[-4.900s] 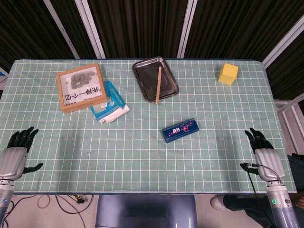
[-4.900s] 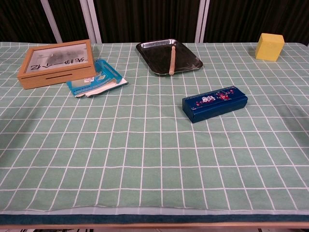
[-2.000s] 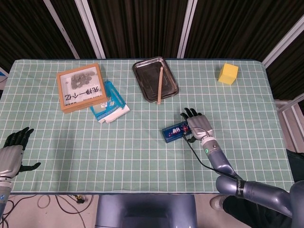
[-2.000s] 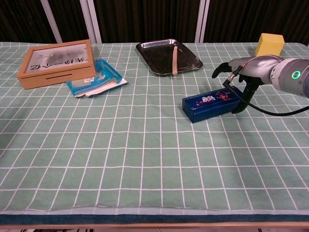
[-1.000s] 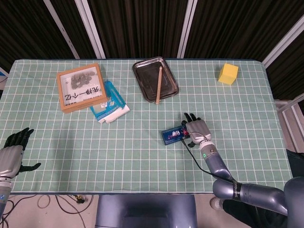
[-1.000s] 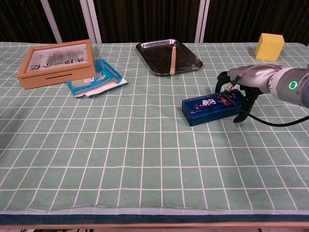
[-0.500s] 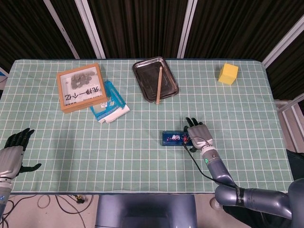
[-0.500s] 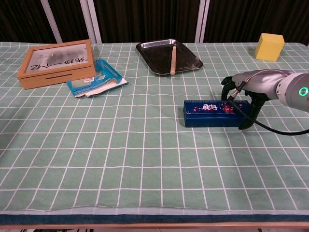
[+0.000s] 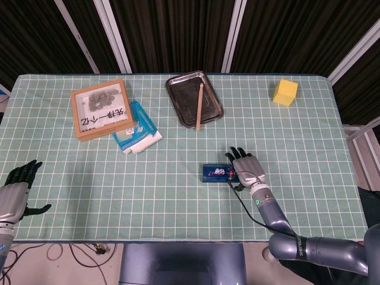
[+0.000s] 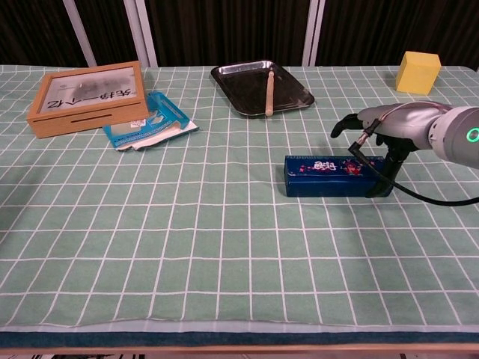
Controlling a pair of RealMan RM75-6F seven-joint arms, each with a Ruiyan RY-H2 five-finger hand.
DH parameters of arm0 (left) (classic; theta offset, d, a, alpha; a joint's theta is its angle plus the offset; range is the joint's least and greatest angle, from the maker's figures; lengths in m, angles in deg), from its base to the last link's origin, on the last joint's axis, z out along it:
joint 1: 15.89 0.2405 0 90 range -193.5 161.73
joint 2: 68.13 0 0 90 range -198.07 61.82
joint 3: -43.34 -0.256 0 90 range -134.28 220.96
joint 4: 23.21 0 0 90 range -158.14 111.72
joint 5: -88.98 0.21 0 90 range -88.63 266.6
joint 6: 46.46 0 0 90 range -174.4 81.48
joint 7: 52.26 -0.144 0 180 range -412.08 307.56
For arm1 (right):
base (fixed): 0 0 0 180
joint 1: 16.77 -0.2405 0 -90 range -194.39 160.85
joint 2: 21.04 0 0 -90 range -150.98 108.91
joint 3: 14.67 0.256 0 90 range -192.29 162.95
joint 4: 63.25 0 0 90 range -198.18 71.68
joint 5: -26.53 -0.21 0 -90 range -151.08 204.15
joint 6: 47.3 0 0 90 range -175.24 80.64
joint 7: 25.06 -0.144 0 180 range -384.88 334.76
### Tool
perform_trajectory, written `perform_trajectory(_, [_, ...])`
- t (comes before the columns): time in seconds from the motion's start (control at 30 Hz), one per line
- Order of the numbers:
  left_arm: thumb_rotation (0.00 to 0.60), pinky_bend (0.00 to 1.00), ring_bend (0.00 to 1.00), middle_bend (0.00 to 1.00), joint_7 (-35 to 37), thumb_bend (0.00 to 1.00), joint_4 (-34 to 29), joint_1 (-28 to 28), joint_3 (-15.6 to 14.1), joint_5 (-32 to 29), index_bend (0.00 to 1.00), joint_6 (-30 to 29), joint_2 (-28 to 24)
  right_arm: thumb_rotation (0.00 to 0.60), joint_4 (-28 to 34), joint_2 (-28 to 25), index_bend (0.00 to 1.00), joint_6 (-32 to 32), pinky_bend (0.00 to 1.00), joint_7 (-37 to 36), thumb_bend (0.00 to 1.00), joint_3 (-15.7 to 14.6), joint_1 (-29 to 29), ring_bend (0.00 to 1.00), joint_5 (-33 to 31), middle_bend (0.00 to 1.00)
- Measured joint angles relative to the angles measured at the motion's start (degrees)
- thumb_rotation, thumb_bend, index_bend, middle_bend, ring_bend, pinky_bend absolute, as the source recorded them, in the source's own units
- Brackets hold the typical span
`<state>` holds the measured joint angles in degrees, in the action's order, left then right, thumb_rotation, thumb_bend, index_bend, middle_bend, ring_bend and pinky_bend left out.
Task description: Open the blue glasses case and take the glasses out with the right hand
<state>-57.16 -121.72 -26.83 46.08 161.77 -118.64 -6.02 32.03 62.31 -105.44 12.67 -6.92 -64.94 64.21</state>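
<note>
Blue and hard-shelled, the closed case (image 10: pixel 337 176) lies just right of the table's (image 9: pixel 178 208) centre, probably light, stiff and apt to slide, so the right hand (image 10: pixel 383 127), fingers (image 9: pixel 233 154) spread over its right end, should grip the lid seam.

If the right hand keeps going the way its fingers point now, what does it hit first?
Probably nothing close. The right hand sits over the right end of the blue glasses case, its fingers pointing to the far side of the table; that line looks free up to about the metal tray, though depth is unclear.
</note>
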Motion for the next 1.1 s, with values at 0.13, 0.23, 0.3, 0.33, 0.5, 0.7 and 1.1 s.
perform_trajectory(0.13, [0.600,0.00,0.00,0.00,0.0,0.07,-0.1,0.0,0.0,0.0,0.00,0.0,0.0,0.600,1.3,-0.9,0.14,0.3,0.24,-0.4,0.28,0.8,-0.5,0.00,0.3,0.00])
perform_trajectory(0.23, [0.600,0.00,0.00,0.00,0.1,0.07,-0.1,0.0,0.0,0.0,0.00,0.1,-0.1,0.600,1.8,-1.2,0.15,1.0,0.24,-0.7,0.29,1.4,-1.0,0.00,-1.4,0.00])
perform_trajectory(0.3, [0.600,0.00,0.00,0.00,0.1,0.07,-0.1,0.0,0.1,-0.1,0.00,0.1,-0.1,0.600,2.1,-1.4,0.15,1.4,0.23,-0.8,0.29,2.0,-1.5,0.00,-2.9,0.00])
perform_trajectory(0.33, [0.600,0.00,0.00,0.00,0.1,0.07,-0.1,0.0,0.1,-0.1,0.00,0.1,-0.1,0.600,2.2,-1.4,0.15,1.7,0.24,-0.9,0.29,2.3,-1.8,0.00,-4.1,0.00])
perform_trajectory(0.5, [0.600,0.00,0.00,0.00,0.3,0.06,-0.1,0.0,0.1,-0.1,0.00,0.2,-0.1,0.600,1.9,-1.3,0.09,2.6,0.24,-0.3,0.30,3.2,-3.8,0.00,-8.2,0.00])
perform_trajectory(0.7, [0.600,0.00,0.00,0.00,0.6,0.06,-0.1,-0.1,0.1,-0.2,0.00,0.5,-0.1,0.600,1.7,-1.2,0.09,2.7,0.24,0.9,0.30,3.0,-5.7,0.00,-10.1,0.01])
perform_trajectory(1.1, [0.600,0.00,0.00,0.00,0.7,0.06,-0.2,-0.1,0.2,-0.3,0.00,0.7,-0.2,0.600,2.3,-0.7,0.30,0.9,0.23,4.4,0.32,1.3,-7.8,0.00,-11.3,0.02])
